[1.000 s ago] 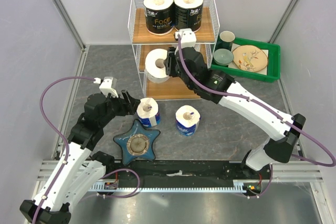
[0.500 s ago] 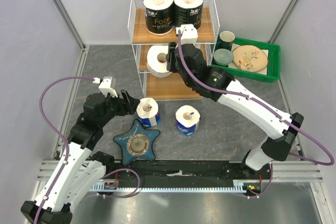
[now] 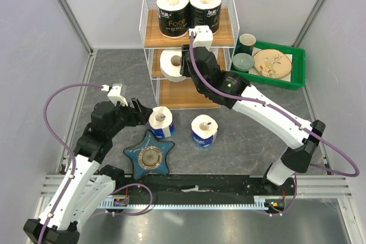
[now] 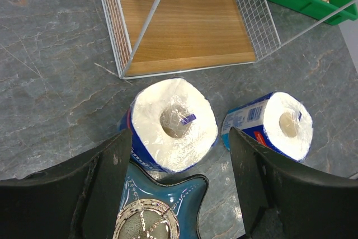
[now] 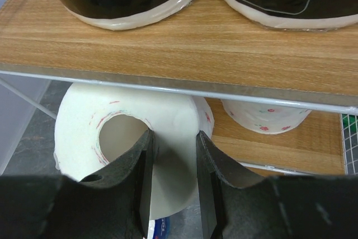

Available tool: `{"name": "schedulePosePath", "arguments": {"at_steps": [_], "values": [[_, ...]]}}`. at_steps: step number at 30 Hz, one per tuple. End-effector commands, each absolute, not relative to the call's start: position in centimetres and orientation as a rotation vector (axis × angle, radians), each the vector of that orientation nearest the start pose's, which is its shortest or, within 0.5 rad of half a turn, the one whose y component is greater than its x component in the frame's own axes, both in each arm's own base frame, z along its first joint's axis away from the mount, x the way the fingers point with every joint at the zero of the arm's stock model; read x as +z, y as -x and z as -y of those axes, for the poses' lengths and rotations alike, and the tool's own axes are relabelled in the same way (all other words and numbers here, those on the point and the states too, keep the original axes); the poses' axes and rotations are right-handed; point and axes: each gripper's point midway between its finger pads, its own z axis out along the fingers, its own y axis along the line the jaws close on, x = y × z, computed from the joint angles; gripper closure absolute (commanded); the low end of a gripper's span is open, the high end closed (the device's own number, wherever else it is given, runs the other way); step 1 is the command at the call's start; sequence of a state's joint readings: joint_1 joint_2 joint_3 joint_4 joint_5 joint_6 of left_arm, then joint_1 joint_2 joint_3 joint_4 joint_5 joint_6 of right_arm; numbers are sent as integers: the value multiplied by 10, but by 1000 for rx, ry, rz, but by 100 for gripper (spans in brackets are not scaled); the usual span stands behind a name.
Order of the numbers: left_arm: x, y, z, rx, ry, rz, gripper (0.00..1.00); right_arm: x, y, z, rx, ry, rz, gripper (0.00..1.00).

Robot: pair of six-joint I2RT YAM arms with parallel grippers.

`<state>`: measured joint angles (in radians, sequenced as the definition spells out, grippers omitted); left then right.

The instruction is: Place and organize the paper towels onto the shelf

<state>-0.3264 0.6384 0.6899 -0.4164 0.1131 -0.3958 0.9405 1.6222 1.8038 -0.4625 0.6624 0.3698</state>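
Over the last second the right arm is carrying its white roll (image 3: 171,64) deeper under the shelf's (image 3: 189,96) top tier, while the left arm is hardly stirring.

Nearest, the left gripper (image 4: 180,134) is hanging with fingers spread wide just short of an upright blue-white roll (image 3: 162,121) that is touching the star dish (image 3: 151,157). A second blue-white roll (image 3: 204,130) is standing nearby.

These rolls are probably light and squashy, with slick film wrap, so a gentle squeeze across the body is looking safest.

Farther off, the right gripper (image 5: 173,138) is clamping the white roll's wall, one finger inside the stiffer cardboard core. That roll is hovering at the middle tier's left front, beside another white roll (image 5: 263,117).

Farthest, two black rolls (image 3: 189,11) are sitting on the top tier.
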Motion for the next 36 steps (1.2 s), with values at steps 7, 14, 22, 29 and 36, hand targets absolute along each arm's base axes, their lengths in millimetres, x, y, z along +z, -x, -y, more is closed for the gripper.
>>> {"name": "schedulePosePath", "arguments": {"at_steps": [7, 14, 22, 29, 36], "values": [[226, -244, 123, -630, 2, -1949, 23, 429, -361, -313, 390, -97, -1651, 71], [226, -244, 123, -634, 3, -1951, 23, 422, -366, -320, 379, -96, -1655, 70], [227, -244, 124, -640, 2, -1949, 23, 415, -370, -322, 358, -95, -1659, 69], [225, -244, 124, -641, 3, -1953, 23, 409, -373, -322, 342, -97, -1663, 67], [224, -243, 124, -645, 3, -1955, 23, 406, -375, -321, 317, -102, -1664, 61]]}}
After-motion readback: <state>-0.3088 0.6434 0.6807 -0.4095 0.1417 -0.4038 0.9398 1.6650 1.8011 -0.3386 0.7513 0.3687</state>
